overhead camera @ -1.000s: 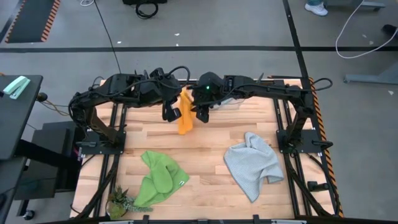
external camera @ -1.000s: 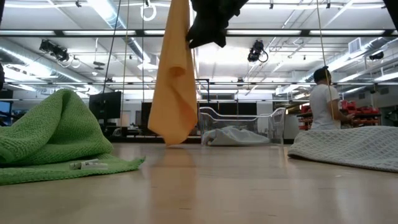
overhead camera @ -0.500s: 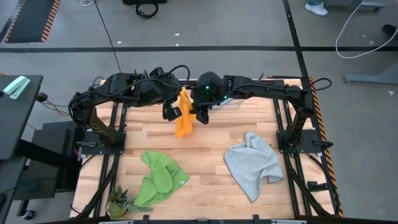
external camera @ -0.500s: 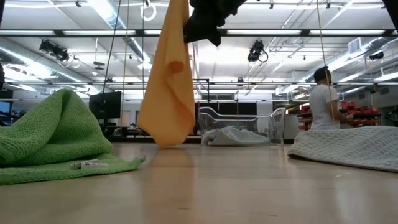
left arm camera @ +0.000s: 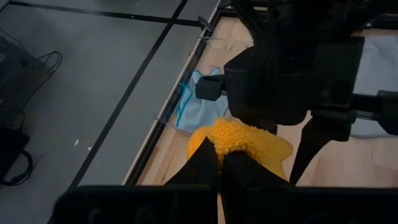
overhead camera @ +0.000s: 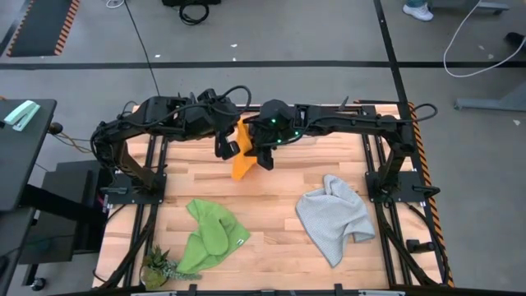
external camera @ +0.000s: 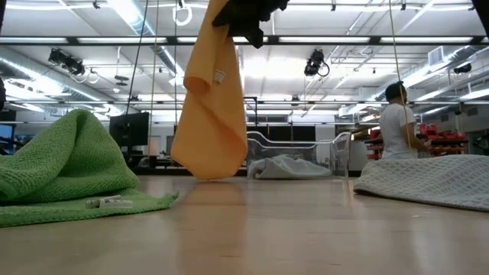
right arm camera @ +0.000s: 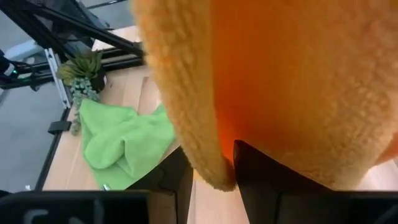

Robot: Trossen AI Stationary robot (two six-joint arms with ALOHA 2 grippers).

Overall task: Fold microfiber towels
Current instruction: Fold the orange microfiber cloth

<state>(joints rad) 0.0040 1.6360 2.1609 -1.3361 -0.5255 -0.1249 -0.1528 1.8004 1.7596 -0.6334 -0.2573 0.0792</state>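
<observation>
While both arms reach inward above the far middle of the surface (overhead camera: 271, 218), the left tool (left arm camera: 219, 163) is clamped on the yellow-orange towel (external camera: 208, 107), which hangs off the wood. The right tool (right arm camera: 212, 163) straddles its folds, fingers apart. Green towel (overhead camera: 209, 236) and grey towel (overhead camera: 333, 217) lie nearer; a person (external camera: 398, 122) stands behind.

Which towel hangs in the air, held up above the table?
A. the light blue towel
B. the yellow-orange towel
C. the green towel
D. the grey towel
B: the yellow-orange towel hangs down from the left gripper, whose jaws are shut on its top, clear of the table.
</observation>
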